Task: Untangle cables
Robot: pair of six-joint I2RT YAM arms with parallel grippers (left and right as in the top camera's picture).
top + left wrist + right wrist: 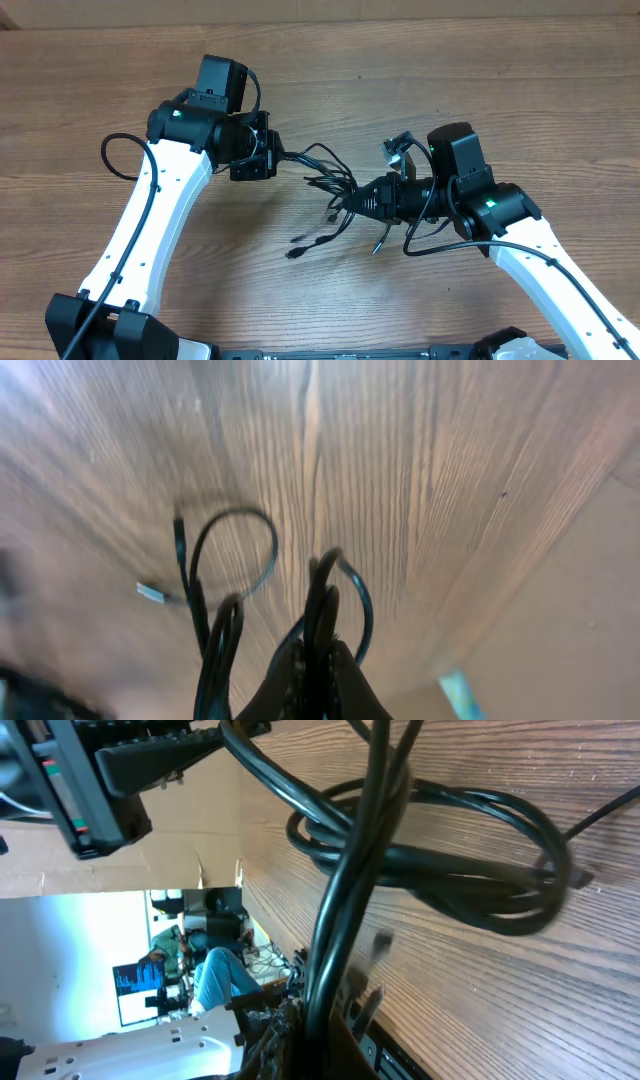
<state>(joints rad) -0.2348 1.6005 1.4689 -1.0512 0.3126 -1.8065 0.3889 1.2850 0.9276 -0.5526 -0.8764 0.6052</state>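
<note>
- The left gripper [315, 682] is pressed together, pinching a few black strands of the cables [328, 185], which rise out from between its jaws
- The right gripper [347, 200] is clamped on the same bundle from the opposite side, and the right wrist view shows cords running straight into its jaws
- The cables span the gap between the two grippers over the middle of the wooden table [450, 70], with loops bunched together
- Loose ends with small plugs [297, 252] trail from the bundle toward the table's near edge

Blurry cables [320, 620] in the left wrist view
</note>
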